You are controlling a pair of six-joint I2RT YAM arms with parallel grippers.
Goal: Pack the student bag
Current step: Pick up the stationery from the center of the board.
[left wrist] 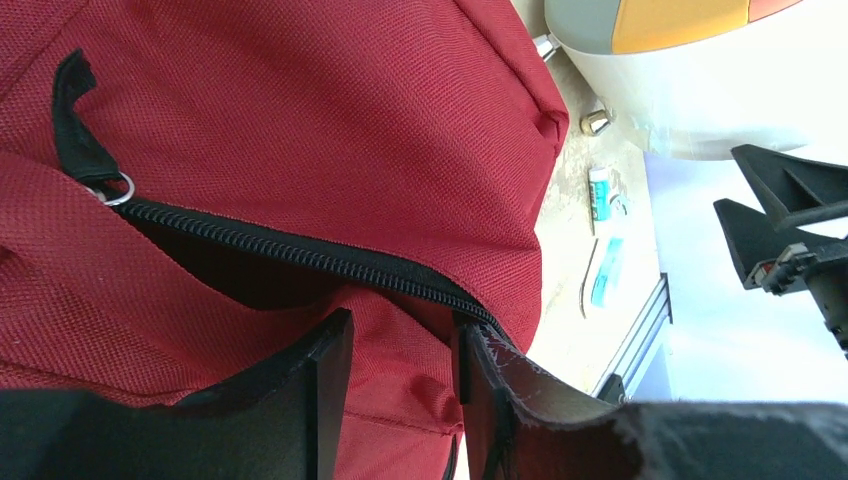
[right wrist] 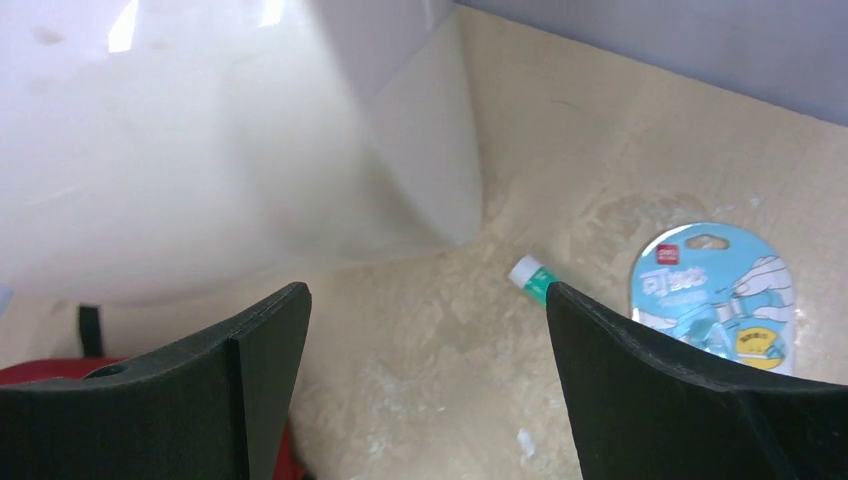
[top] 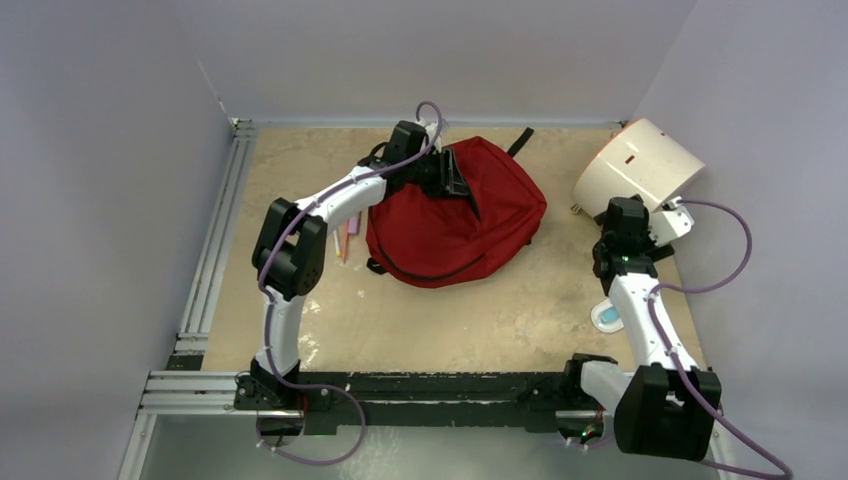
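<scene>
**Clerk:** Entry one, the left gripper?

**Arm:** My left gripper (left wrist: 400, 322) is closing on a fold of red cloth. One finger (left wrist: 325, 390) lies on the outside of the cloth. The other (left wrist: 480, 390) sits at the lip of the zipper opening.

**Clerk:** What does the cloth belong to?

**Arm:** It is part of the student bag (top: 470, 225), which is dark red with black trim. My left gripper is just beside its black zipper (left wrist: 300, 255), which is parted here and dark inside. The ring pull (left wrist: 112, 190), with its black tab, sits at the end of the opening away from my fingers.

**Clerk:** Where is the bag?

**Arm:** It lies on the table (top: 480, 330), toward the far edge and about midway between the left and right edges. One black strap (top: 520, 140) points at the far edge.

**Clerk:** Entry two, the right gripper?

**Arm:** My right gripper (right wrist: 425, 290) is open, with its fingers wide apart and bare tabletop showing between them. It is near the right edge, just beside the white round box (top: 640, 165), and well apart from the bag.

**Clerk:** What else is on the table?

**Arm:**
- The white round box stands at the far right corner.
- A blue card packet (right wrist: 715, 295) lies by the right edge.
- A small white and green tube (right wrist: 530, 277) lies near the packet, on the side toward the box.
- Some pink and orange sticks (top: 347, 235) lie just left of the bag, partly under my left arm. I cannot tell whether they are pens or pencils.
</scene>
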